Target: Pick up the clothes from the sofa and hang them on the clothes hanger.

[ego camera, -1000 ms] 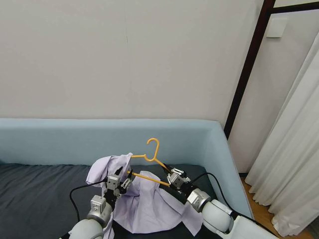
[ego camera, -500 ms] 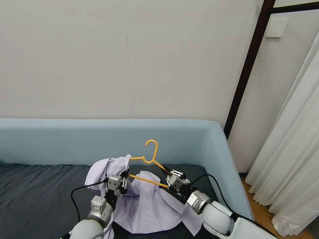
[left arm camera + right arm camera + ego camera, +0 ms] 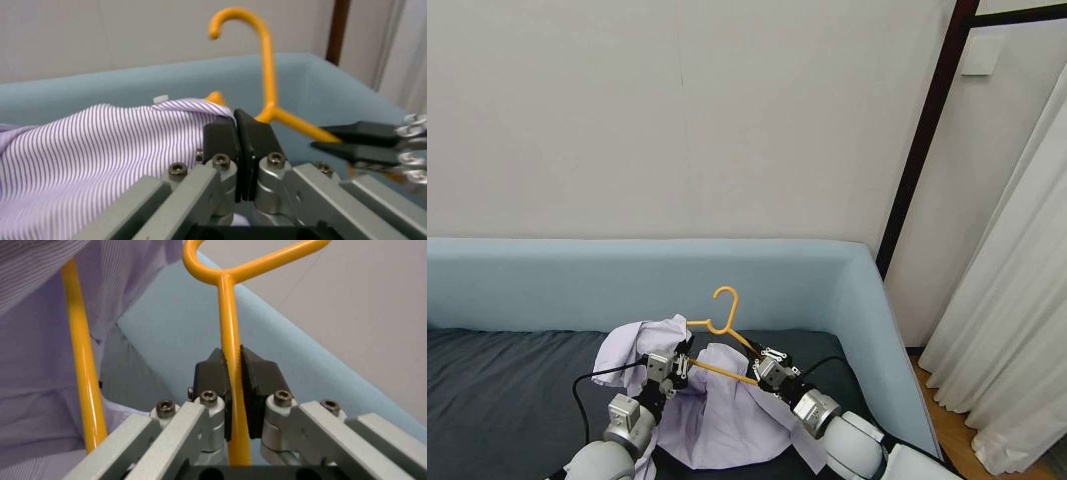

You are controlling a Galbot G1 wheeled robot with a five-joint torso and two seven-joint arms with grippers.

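Above the blue sofa (image 3: 547, 275), the head view shows the lilac shirt (image 3: 727, 415) draped over the orange hanger (image 3: 727, 327). Close up, the left gripper (image 3: 235, 124) is clamped on the shirt's striped edge, while the right gripper (image 3: 231, 365) pinches the hanger's rod.

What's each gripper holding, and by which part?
Right gripper clamps the hanger by one sloping arm; left gripper pinches the striped shirt at its edge.

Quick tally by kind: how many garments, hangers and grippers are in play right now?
Garments: 1, purple striped shirt
Hangers: 1, orange hanger
Grippers: 2, left gripper shut on the shirt, right gripper shut on the hanger
Total: 4
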